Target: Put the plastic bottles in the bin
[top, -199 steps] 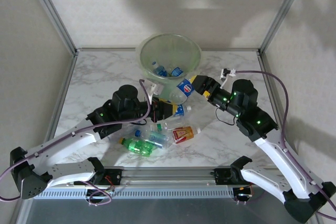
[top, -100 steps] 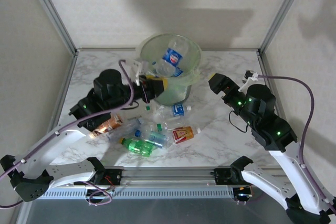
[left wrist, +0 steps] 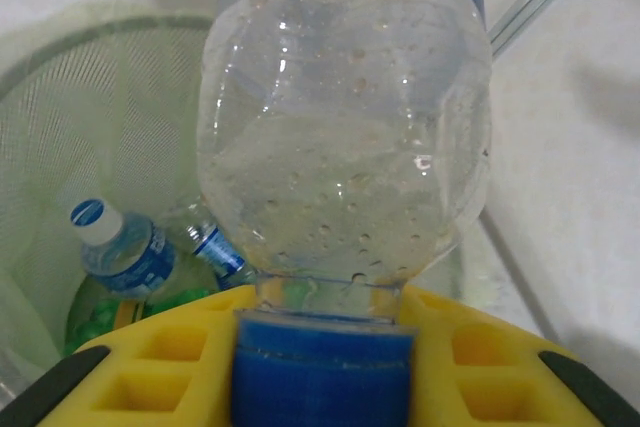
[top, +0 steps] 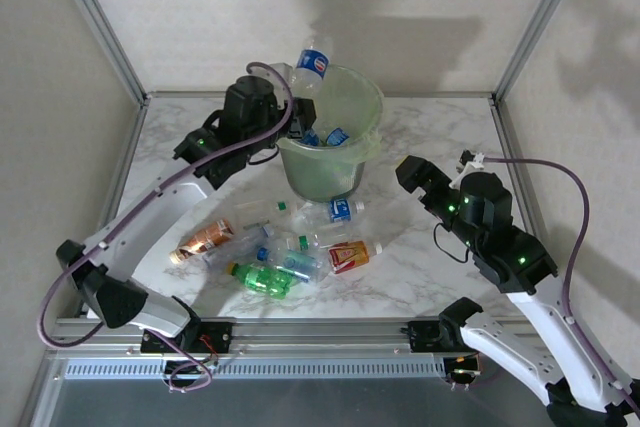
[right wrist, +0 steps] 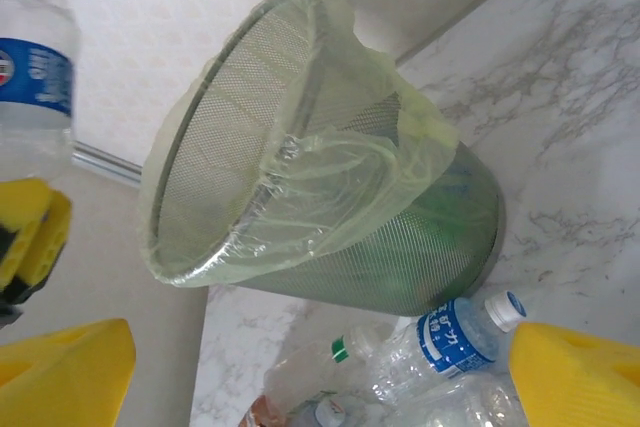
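Note:
A clear plastic bottle with a blue label point(top: 313, 59) stands bottom-up over the left rim of the bin point(top: 370, 99). My left gripper point(top: 297, 112) is shut on its blue cap point(left wrist: 322, 367), yellow fingers point(left wrist: 478, 359) on either side. In the left wrist view the held bottle point(left wrist: 345, 147) hangs above the bin's inside point(left wrist: 60, 147), where another bottle point(left wrist: 125, 252) lies. My right gripper point(top: 410, 172) is open to the right of the bin, nothing between its fingers point(right wrist: 575, 372). Several bottles lie in front of the bin, one blue-labelled point(right wrist: 455, 337).
On the marble table point(top: 430, 277) in front of the bin lie a copper-coloured bottle point(top: 205, 239), a green one point(top: 265, 279) and an orange-red labelled one point(top: 348, 255). Metal frame posts point(top: 95, 17) stand at the back corners. The bin's bag point(right wrist: 380, 162) hangs over its rim.
The left arm has carried the blue-labelled bottle from in front of the bin up over its left rim. The right arm has drawn back to the right.

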You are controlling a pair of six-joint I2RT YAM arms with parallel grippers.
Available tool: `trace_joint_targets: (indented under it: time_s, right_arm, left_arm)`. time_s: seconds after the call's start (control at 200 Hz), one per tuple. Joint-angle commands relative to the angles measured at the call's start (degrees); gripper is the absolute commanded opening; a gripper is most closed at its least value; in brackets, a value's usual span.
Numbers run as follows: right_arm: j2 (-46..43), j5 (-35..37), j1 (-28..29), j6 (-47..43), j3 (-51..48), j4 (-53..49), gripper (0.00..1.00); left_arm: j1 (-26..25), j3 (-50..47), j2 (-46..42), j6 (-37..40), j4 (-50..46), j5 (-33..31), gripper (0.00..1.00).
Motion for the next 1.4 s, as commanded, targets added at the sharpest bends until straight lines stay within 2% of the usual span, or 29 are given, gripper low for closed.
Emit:
trace_joint_targets:
  time_s: [0.0,0.285,0.34,0.431,0.541,0.661,0.941,1.197,1.397]
  right_arm:
    - [-1.1,1.3,0.4,0.8,-1.4,-0.1,0.96]
    - [-0.6,1.2,0.4,0.7,-2.3,0.0,0.97]
    - [-0.6,1.2,0.4,0.7,-2.2,0.0,0.97]
    - [-0.5,1.2,0.3,0.7,-2.2,0.1,0.97]
    - [-0.5,1.3,0.3,0.6,-1.9,-0.1,0.97]
    - [-0.1,1.4,0.3,0.5,-1.6,-0.1,0.97]
    - [1.5,0.4,0.3,-0.4,-1.0,0.1,0.96]
    - [2.1,-2.3,0.4,0.6,-4.1,0.0,0.94]
    - [2.6,-4.1,1.9,2.6,-8.7,1.9,0.93]
  left_arm:
    - [0.8,2.2,1.7,1.9,-1.8,-1.9,0.26]
    - [2.3,5.1,7.0,4.0,-3.7,-3.2,0.28]
    - [2.3,5.6,7.6,4.3,-4.1,-3.5,0.33]
    - [2.5,6.1,8.1,4.4,-4.6,-4.4,0.49]
    - [2.5,6.6,7.8,4.0,-4.9,-4.7,0.59]
    - [2.5,7.0,6.5,3.2,-4.8,-4.5,0.65]
    - [2.5,6.8,-0.8,0.6,-3.2,-5.1,0.72]
    - [3.6,-7.4,-15.7,-2.5,-2.2,-12.5,0.78]
    - [6.4,-20.8,-25.4,-8.6,-2.3,-10.9,0.78]
